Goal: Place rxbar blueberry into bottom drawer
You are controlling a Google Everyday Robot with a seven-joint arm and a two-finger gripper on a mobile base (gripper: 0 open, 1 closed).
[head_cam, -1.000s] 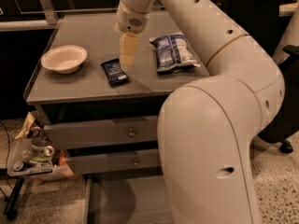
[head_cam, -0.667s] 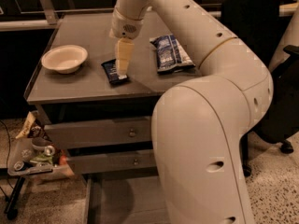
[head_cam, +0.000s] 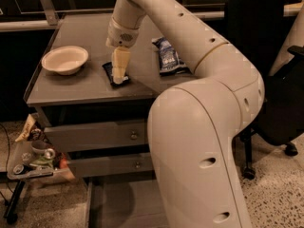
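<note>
On the bench top, picking up the rxbar blueberry looks to be the step in hand, and the drawer below waits open.

Biggest in view, the pale arm (head_cam: 204,127) bends up and over to the grey bench (head_cam: 85,87). Below the bench's two knobbed drawers, the bottom drawer (head_cam: 123,203) stands pulled out with its flat grey floor showing. On the bench sit a cream bowl (head_cam: 65,59) at the left and a puffy blue-and-white chip bag (head_cam: 168,56) at the right. Between them the tool (head_cam: 118,80) slants down with its tip on the rxbar blueberry (head_cam: 109,70); whether it is apart or clamped I cannot tell. The bar is small, dark navy and thin, lying flat near the bench's front edge. Next, I judge, comes a firm pinch on the thin wrapper, a lift, then a carry down to the drawer.
</note>
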